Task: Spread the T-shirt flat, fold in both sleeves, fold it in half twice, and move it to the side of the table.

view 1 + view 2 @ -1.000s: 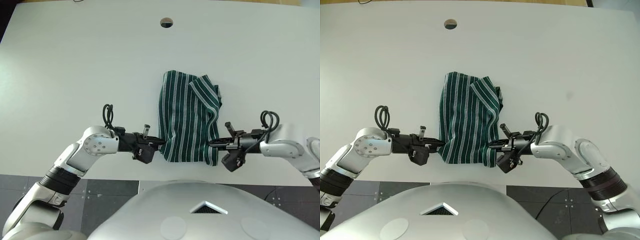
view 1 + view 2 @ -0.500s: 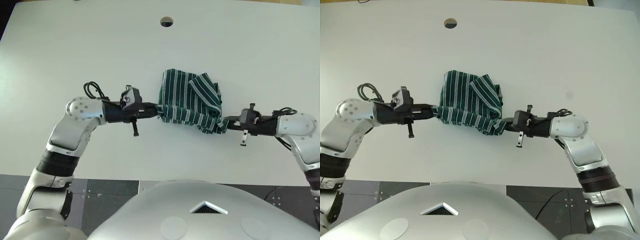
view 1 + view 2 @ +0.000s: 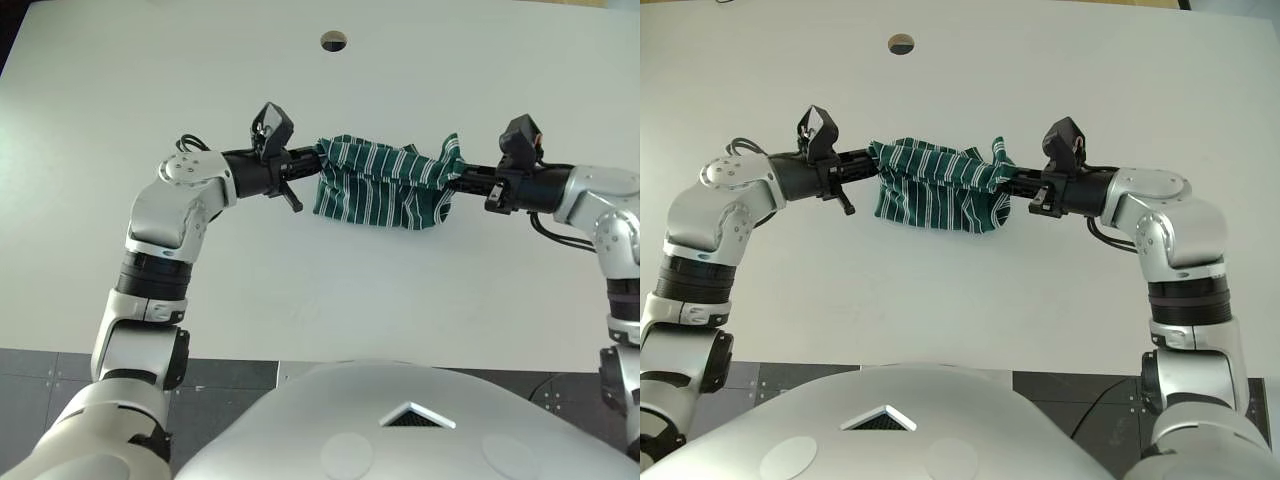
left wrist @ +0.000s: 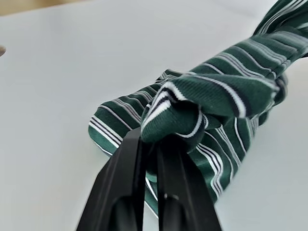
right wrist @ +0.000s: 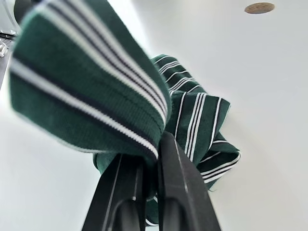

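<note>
A dark green T-shirt (image 3: 380,186) with white stripes hangs bunched between my two grippers over the middle of the white table (image 3: 150,90). My left gripper (image 3: 318,158) is shut on its left edge, and the left wrist view shows the cloth (image 4: 216,96) pinched between the black fingers (image 4: 125,173). My right gripper (image 3: 455,175) is shut on the right edge, with a fold of the T-shirt (image 5: 86,86) clamped in its fingers (image 5: 168,187). The shirt's lower part sags down to the tabletop.
A round cable hole (image 3: 333,42) sits in the table at the far middle. Bare tabletop lies on both sides of the shirt. The table's near edge (image 3: 300,352) runs beneath my arms.
Both grippers, holding the near edge of the shirt, have lifted and carried it away from me toward the far edge. The flat shirt has doubled over into a hanging bundle.
</note>
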